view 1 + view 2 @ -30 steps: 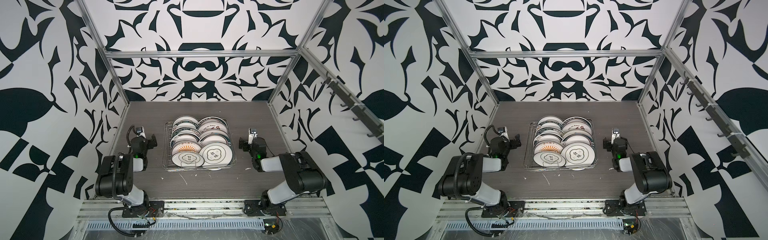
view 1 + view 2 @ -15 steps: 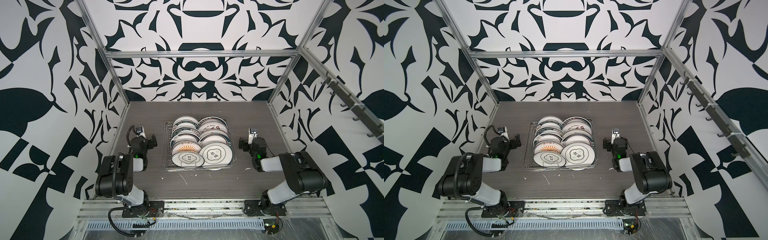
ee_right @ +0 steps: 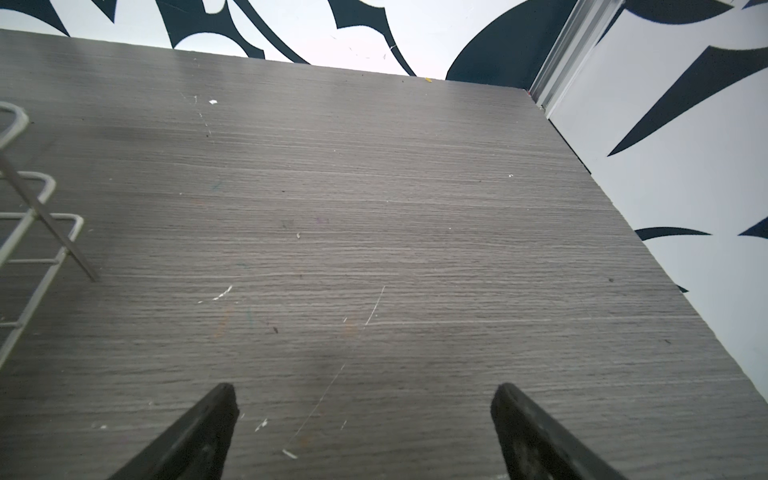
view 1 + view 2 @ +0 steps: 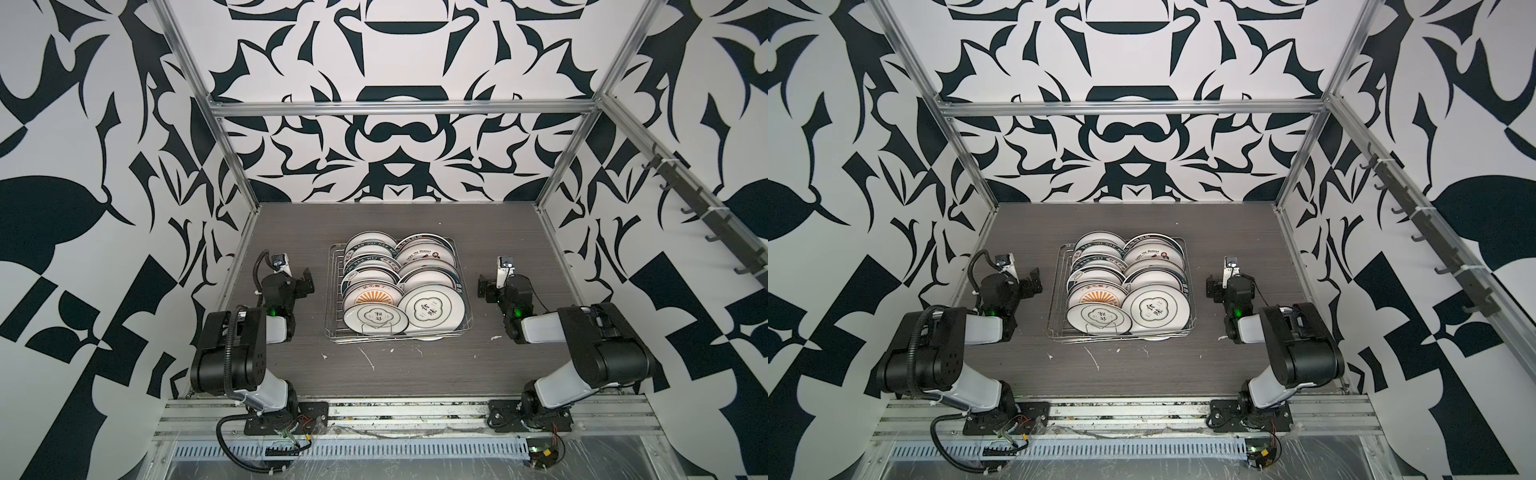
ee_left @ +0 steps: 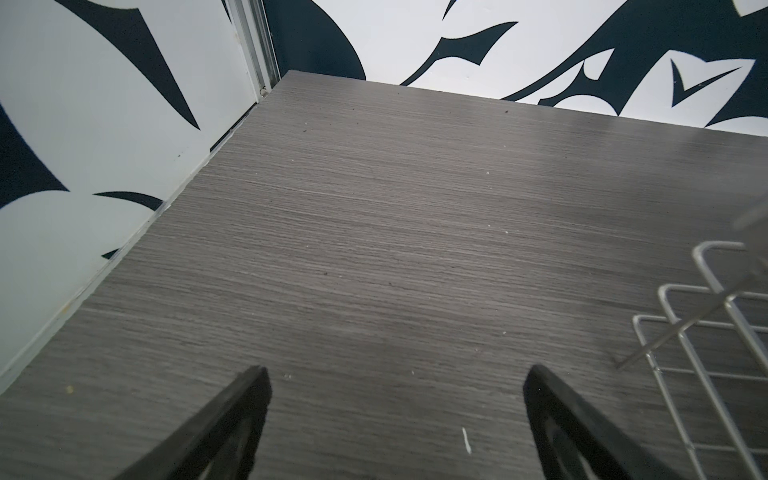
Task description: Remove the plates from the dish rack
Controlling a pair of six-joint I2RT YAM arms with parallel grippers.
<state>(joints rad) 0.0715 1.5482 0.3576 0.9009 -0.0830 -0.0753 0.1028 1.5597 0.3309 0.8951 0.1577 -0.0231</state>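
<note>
The dish rack (image 4: 335,291) (image 4: 1054,299) of silver wire stands mid-table in both top views, packed with two rows of white plates leaning on edge. At the front are a large plate with a dark cloud emblem (image 4: 432,309) (image 4: 1154,309), a smaller one with a similar emblem (image 4: 374,319) and, behind it, a sunburst plate (image 4: 373,296). My left gripper (image 4: 300,281) (image 5: 397,372) rests low, left of the rack, open and empty. My right gripper (image 4: 490,287) (image 3: 365,388) sits to its right, also open and empty. Only rack wire (image 5: 681,286) (image 3: 37,176) shows in the wrist views; no plates appear there.
The grey wood-grain table (image 4: 399,374) carries small white chips and scratches in front of the rack. Patterned walls with aluminium posts close in the left, right and back. A hook rail (image 4: 706,208) runs along the right wall.
</note>
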